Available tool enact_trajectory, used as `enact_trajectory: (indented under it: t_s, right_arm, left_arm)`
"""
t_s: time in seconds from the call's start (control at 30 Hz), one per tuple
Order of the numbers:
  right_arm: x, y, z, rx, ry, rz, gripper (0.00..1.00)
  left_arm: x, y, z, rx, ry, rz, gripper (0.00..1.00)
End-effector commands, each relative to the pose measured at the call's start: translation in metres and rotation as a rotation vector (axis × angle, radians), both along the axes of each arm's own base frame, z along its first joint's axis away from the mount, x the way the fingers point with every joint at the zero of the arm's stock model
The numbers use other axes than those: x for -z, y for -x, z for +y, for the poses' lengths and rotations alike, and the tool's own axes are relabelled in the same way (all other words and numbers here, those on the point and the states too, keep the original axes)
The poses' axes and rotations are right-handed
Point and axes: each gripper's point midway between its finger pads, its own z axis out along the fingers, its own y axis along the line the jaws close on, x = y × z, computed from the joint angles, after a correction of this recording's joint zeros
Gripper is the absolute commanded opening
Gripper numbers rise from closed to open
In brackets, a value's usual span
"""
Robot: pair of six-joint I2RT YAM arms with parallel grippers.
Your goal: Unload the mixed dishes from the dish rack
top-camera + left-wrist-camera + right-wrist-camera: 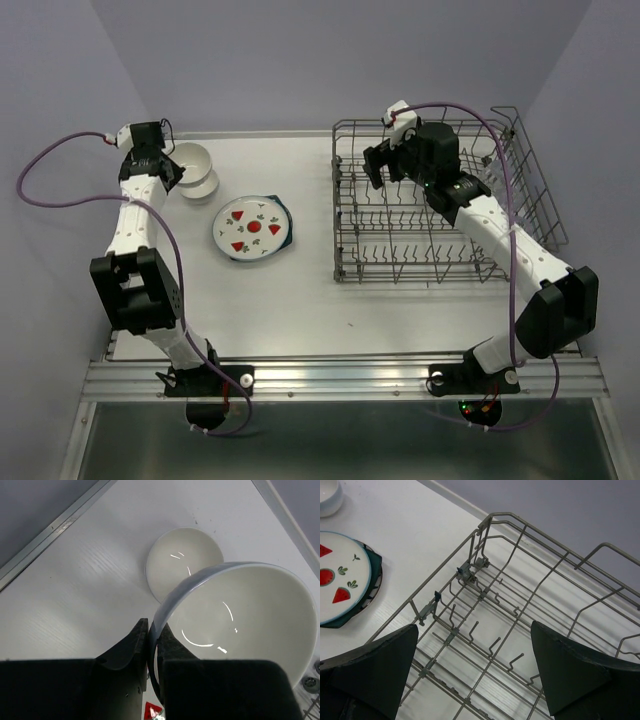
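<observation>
Left gripper (152,632) pinching rim of small white bowl (240,615), one finger inside, one outside; second white bowl (182,560) sits on table (75,595) just beyond it

Right gripper (474,627) spread wide above far-left corner of dish rack (520,532), holding nothing

Watermelon plate (340,575) lies flat on dark teal plate (376,570), on table between bowls and rack
</observation>
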Motion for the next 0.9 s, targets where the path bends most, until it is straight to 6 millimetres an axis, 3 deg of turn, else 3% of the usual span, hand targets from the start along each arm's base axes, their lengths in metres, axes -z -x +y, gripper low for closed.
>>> enact_trajectory:
  t_s: [0.0,0.07,0.13,0.17,0.37,0.67,0.73,0.77,0.87]
  right_arm:
    - [-0.04,-0.002,-0.007,0.038,-0.047,-0.11,1.0]
    - [-0.038,-0.003,-0.007,0.039,-0.043,-0.11,1.0]
    - [-0.033,-0.006,-0.006,0.044,-0.038,-0.101,1.0]
    - [-0.031,-0.007,-0.006,0.046,-0.034,-0.098,1.0]
    - [-0.018,-0.015,-0.008,0.067,0.001,-0.084,1.0]
    - [-0.007,-0.021,-0.012,0.084,0.041,-0.078,1.0]
    - [-0.005,-0.022,-0.012,0.085,0.047,-0.077,1.0]
    - [-0.005,-0.022,-0.012,0.086,0.049,-0.078,1.0]
    - [-0.004,-0.023,-0.014,0.092,0.058,-0.081,1.0]
  left_arm:
    - [-0.015,-0.036,0.014,0.005,0.005,-0.104,0.0]
    - [0.0,-0.045,0.017,0.023,0.018,-0.081,0.0]
    - [0.003,-0.056,0.015,0.044,0.032,-0.086,0.0]
    - [0.017,-0.061,0.017,0.04,0.038,-0.054,0.0]
    - [0.038,-0.078,0.019,0.049,0.052,-0.016,0.0]
    - [0.062,-0.076,0.032,-0.008,0.021,0.063,0.0]
    - [0.066,-0.076,0.033,-0.013,0.024,0.076,0.04]
    - [0.072,-0.075,0.032,-0.01,0.028,0.089,0.11]
    - [0.078,-0.074,0.032,-0.011,0.034,0.113,0.13]
